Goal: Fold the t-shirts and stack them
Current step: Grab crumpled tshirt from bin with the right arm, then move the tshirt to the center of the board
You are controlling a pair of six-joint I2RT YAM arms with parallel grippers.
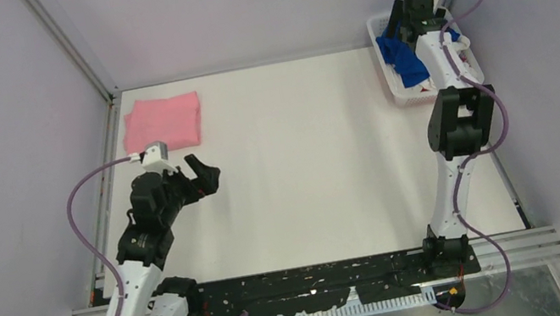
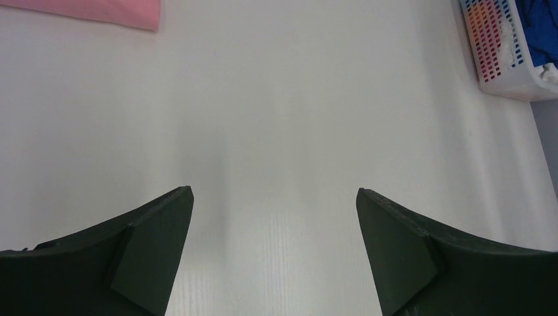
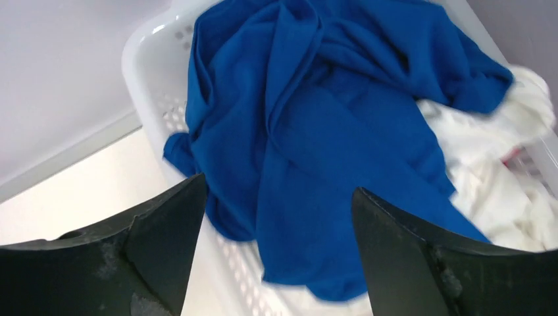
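Note:
The pink t-shirt (image 1: 162, 122) lies folded flat at the table's far left; its corner shows in the left wrist view (image 2: 125, 12). The blue t-shirt (image 1: 402, 58) lies crumpled in the white mesh basket (image 1: 398, 91) at the far right, draped over the rim (image 3: 316, 131); its print is hidden. My right gripper (image 3: 276, 217) is open, just above the blue shirt, holding nothing. My left gripper (image 1: 209, 172) is open and empty over bare table (image 2: 274, 197), a little in front of the pink shirt.
White cloth (image 3: 487, 171) lies in the basket beside the blue shirt. Metal frame posts (image 1: 73, 46) rise at the back corners, with grey walls around. The basket also shows at the left wrist view's top right (image 2: 507, 59).

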